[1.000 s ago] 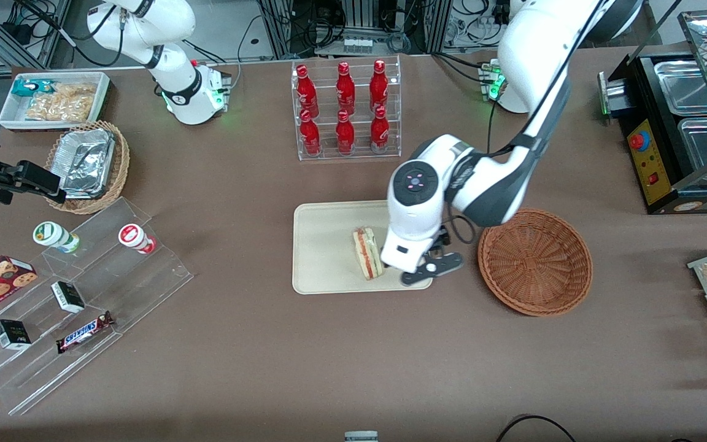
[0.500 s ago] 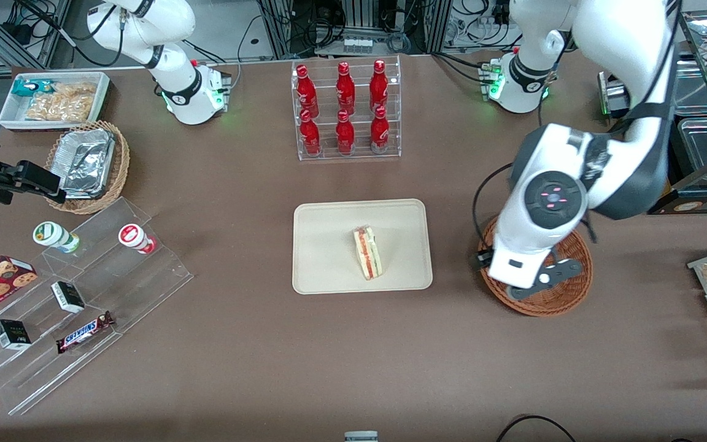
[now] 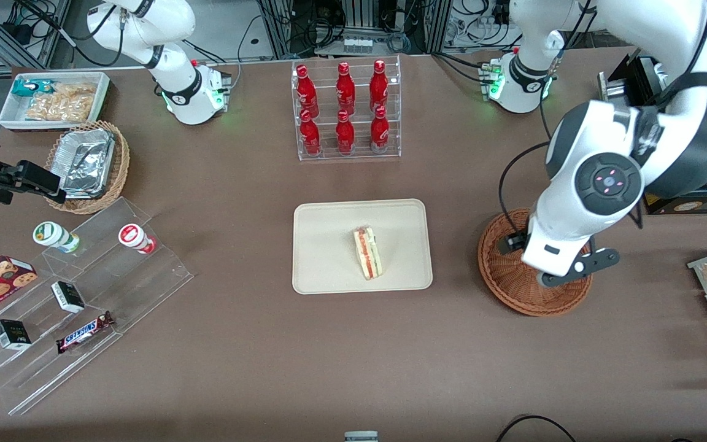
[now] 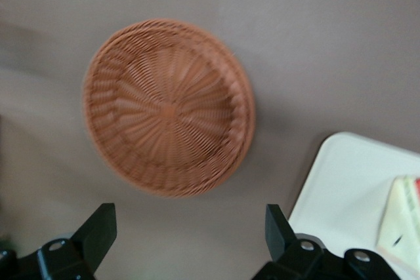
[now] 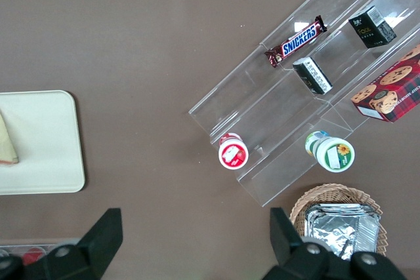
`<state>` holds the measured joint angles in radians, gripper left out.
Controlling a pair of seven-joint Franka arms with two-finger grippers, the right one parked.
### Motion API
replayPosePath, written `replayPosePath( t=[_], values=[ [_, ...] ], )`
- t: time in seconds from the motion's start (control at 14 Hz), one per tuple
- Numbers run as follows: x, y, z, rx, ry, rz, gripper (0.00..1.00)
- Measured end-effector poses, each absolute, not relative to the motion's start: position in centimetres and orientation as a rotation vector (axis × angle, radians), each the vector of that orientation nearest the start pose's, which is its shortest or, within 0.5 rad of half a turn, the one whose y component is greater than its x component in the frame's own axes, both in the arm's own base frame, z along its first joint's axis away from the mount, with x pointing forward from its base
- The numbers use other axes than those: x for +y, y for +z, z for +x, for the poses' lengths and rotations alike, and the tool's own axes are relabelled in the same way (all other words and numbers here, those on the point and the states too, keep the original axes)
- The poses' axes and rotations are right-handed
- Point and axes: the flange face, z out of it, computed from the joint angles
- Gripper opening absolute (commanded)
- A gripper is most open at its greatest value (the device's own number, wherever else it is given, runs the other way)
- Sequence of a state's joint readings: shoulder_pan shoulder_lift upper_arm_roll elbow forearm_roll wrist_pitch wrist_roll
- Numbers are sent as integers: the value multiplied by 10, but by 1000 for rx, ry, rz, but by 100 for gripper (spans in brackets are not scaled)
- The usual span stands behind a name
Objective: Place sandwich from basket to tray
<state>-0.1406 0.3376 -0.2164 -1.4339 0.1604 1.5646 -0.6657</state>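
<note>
Sandwich (image 3: pixel 367 252): triangular wedge, pale bread, red, orange and green filling on the cut side. Lies on the tray, near its middle, well apart from the gripper and untouched by it.

Tray (image 3: pixel 329 245): flat cream-beige rectangle, rounded corners, low rim, smooth matte surface. Sits on the brown table between the basket and the acrylic shelf.

Basket (image 3: pixel 507 282): round, shallow, reddish-brown wicker, weave radiating from the centre. Holds nothing. Stands beside the tray toward the working arm's end of the table.

Gripper (image 3: pixel 565 276): raised above the basket. Fingers (image 4: pixel 98 231) spread wide, nothing between them.

Bottle rack (image 3: pixel 346 110): clear acrylic, two tiers, six red bottles, farther from the front camera than the tray.

View notes: the left wrist view looks straight down on the whole bare basket (image 4: pixel 167 106) with a tray (image 4: pixel 341 195) corner and a sandwich (image 4: pixel 400 221) edge, and shows the finger spread; the front view hides part of the basket under the arm. The right wrist view shows the Snickers bar (image 5: pixel 295 40) label side-up on the acrylic shelf (image 5: pixel 289 96).
</note>
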Motion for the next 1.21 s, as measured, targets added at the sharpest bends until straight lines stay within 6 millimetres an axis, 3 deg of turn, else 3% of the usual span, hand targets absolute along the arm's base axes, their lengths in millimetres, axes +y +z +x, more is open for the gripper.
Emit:
replayPosePath(
  t=[0.21,0.36,0.5,0.71,1.0,1.21],
  values=[
    [-178,531,589,-417,201,-2919,100],
    [-166,544,582,-433,219,-2904,100],
    [-134,552,585,-342,260,-2959,100],
    [-94,573,580,-41,306,-3071,100],
    [-97,609,562,111,226,-3094,100],
    [-99,611,559,118,229,-3099,100]
  ],
)
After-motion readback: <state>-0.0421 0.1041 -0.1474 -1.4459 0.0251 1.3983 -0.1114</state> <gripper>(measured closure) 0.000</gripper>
